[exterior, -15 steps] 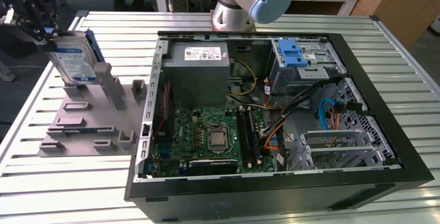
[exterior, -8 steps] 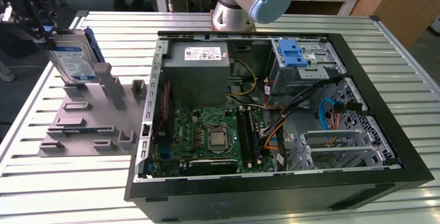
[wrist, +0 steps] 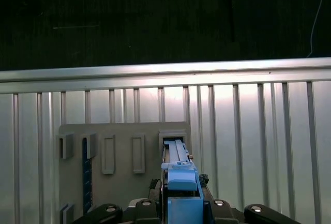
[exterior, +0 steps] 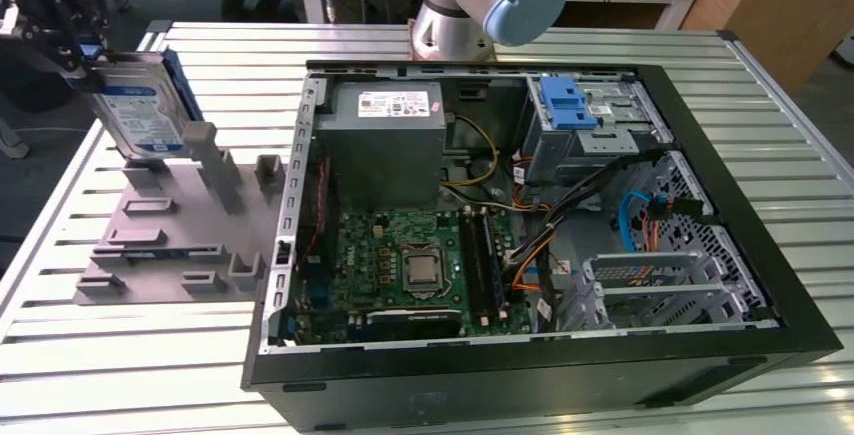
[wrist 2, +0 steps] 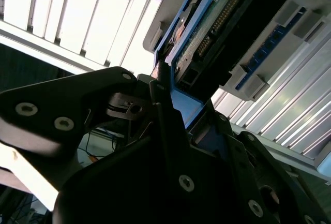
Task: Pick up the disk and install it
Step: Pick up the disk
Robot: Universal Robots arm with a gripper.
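The disk (exterior: 140,110) is a silver drive with a white-and-blue label in a blue bracket. It hangs upright at the exterior view's far left, over the grey holder plate (exterior: 160,245). My black gripper (exterior: 91,53) is shut on its top edge. Whether the disk's lower edge still touches the holder's posts cannot be told. In the first wrist view the disk (wrist: 178,169) appears edge-on between my fingers, pointing at a slot of the holder (wrist: 124,136). The second wrist view has the disk's connector end (wrist 2: 217,32) and my fingers (wrist 2: 165,110) clamped on the blue bracket.
An open computer case (exterior: 534,365) lies on the slatted metal table (exterior: 80,375). Inside it are a grey power supply (exterior: 387,140), a silver drive cage with a blue latch (exterior: 581,115), a green motherboard (exterior: 407,265) and loose cables. The arm's base (exterior: 481,0) stands behind the case.
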